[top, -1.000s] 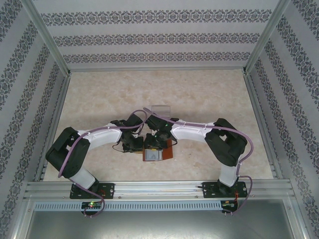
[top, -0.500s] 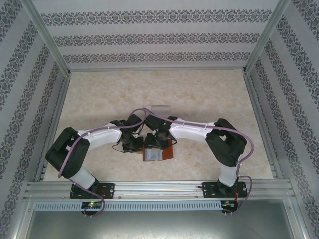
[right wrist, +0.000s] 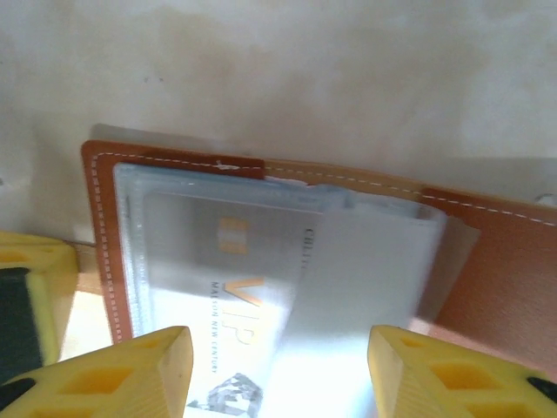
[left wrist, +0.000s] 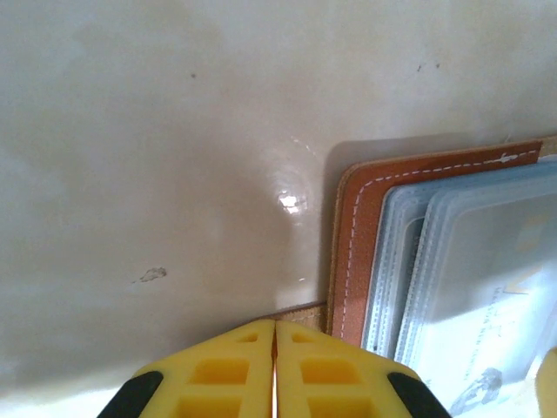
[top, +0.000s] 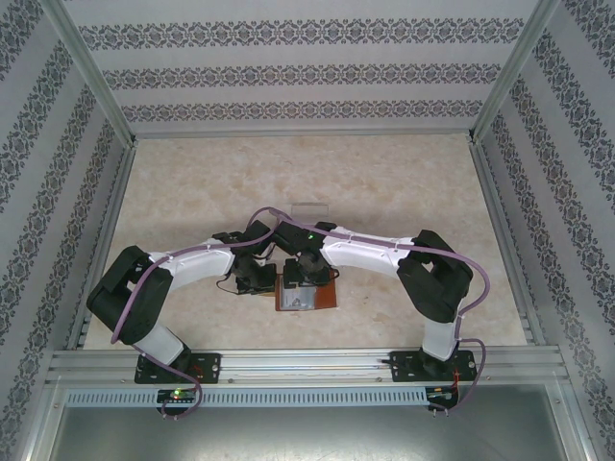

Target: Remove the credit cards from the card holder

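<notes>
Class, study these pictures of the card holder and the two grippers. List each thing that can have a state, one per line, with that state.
Card holder: open, lying flat on the table.
Credit card: not yet out, inside a clear sleeve.
Left gripper: shut, at the holder's edge.
Right gripper: open, jaws apart over the sleeve.

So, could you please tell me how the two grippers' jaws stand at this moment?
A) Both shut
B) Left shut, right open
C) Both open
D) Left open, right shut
B: the left gripper has its yellow fingers pressed together with no gap at the edge of the card holder, while the right gripper has its fingers well apart over a credit card in its clear pocket.
</notes>
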Tool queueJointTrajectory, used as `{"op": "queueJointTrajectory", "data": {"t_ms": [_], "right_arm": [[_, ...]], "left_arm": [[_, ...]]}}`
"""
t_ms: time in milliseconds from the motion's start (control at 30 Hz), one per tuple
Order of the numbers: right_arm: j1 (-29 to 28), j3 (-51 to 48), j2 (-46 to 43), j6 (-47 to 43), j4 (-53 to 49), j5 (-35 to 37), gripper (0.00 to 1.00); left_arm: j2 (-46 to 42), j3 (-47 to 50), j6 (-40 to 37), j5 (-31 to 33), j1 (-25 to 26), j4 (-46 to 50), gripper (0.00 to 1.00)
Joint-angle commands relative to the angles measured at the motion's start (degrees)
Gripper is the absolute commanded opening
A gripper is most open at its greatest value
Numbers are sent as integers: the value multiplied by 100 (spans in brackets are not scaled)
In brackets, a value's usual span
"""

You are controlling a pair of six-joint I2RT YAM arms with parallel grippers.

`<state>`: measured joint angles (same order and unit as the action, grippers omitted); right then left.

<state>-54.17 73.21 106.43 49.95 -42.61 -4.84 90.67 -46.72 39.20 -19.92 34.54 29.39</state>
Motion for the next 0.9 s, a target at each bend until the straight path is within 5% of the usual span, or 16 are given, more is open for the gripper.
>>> {"op": "queueJointTrajectory", "data": {"t_ms": [0, 300, 667, 867], "right_arm": [[-72, 132, -51, -76, -439, 408, 56], [-75, 13, -166, -87, -347, 287, 47], [10, -352, -354, 46, 515, -446, 13], [100, -442, -463, -93, 189, -113, 11]], "left_arm": [[-37, 98, -141, -25, 76, 6, 8], [-29, 107, -141, -39, 74, -21, 8], [21, 35, -163, -70, 70, -3, 8], [29, -15, -171, -62, 72, 45, 8]]}}
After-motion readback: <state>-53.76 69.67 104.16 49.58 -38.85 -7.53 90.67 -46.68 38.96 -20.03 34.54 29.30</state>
